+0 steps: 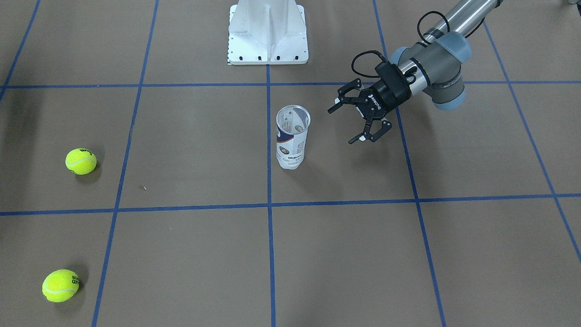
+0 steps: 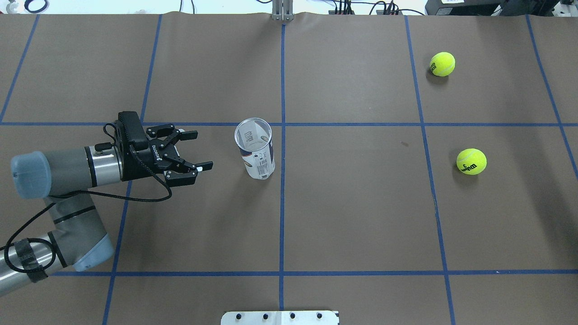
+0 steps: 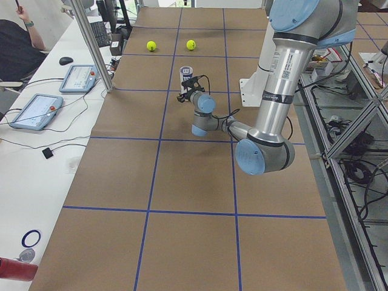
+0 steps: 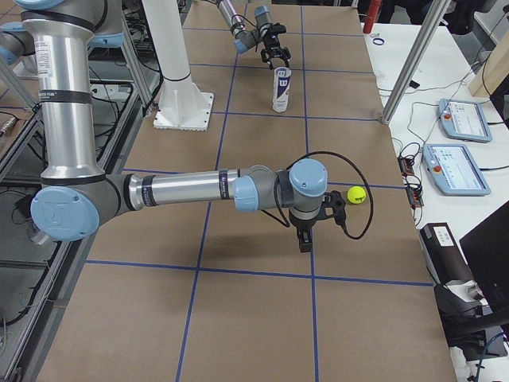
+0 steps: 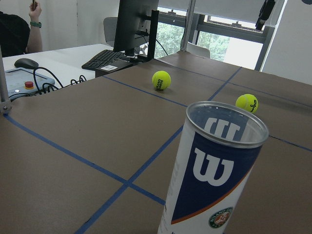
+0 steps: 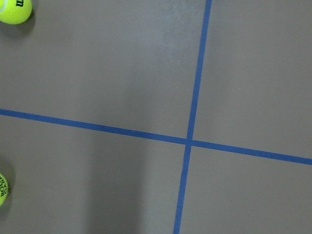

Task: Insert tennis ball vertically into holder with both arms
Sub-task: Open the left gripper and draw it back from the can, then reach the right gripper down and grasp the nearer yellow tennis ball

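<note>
The left arm [image 2: 67, 167] hung low and level, its jaws spread wide and empty, aimed sideways at the holder [image 2: 255, 149]. The holder stood upright on the tabletop [image 2: 352, 216] just ahead of those jaws, apart from them, mouth up and with nothing inside.

By my judgement it would handle as a light, thin-walled thing. The clear plastic would give under a hard squeeze, the smooth label could slip, and a nudge from one fingertip could tip or slide so tall and narrow a tube. Only the metal rim looked stiff. The sound place to take hold seemed the labelled wall at mid-height, below the rim, with a moderate squeeze, leaving the mouth free for a ball coming straight down.

One tennis ball [image 2: 471, 161] and a second ball [image 2: 442, 63] lay well beyond the holder from the left jaws, well apart from each other. They looked felted and springy, likely to roll at a touch, and best pinched across the middle from above.

The right arm [image 4: 191, 191] showed only in a side view, its jaws pointing down near a ball and spread wide. Its wrist camera caught both balls at one edge, off to one side of those jaws.

Only bare tabletop showed between the left jaws and the holder. The white base [image 1: 268, 32] stood off their line, well apart.
</note>
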Motion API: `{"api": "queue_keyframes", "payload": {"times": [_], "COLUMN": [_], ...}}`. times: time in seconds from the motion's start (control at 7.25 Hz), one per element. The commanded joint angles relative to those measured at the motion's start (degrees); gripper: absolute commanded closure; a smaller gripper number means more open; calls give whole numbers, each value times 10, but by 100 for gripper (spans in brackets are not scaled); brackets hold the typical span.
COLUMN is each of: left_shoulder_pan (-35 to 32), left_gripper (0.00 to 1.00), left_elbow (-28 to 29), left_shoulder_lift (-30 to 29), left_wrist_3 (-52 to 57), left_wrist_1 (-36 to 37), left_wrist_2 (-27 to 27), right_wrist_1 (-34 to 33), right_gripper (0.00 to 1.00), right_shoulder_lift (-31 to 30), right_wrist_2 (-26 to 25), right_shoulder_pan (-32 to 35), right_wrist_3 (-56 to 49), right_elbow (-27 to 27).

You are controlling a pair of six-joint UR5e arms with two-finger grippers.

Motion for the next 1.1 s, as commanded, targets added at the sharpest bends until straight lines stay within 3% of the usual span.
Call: {"api": "queue_keyframes", "payload": {"times": [0.0, 0.28, 0.55, 0.97], "left_shoulder_pan": [1, 1, 1, 1], "left_gripper": [2, 2, 2, 2], "left_elbow": [5, 8, 8, 8], "left_shoulder_lift": [-2, -1, -2, -2], "left_wrist_3": [0, 0, 0, 0], "left_wrist_1": [0, -1, -1, -1], "left_wrist_2": [0, 0, 0, 0], "right_wrist_1": [106, 150, 151, 151], "right_gripper": [1, 1, 1, 1], "right_shoulder_lift": [1, 6, 33, 42], "right_wrist_2": [8, -2, -62, -78], "right_shoulder_pan": [-93, -167, -233, -273], "right_wrist_3": [184, 259, 302, 303], "right_elbow": [7, 11, 11, 10]}}
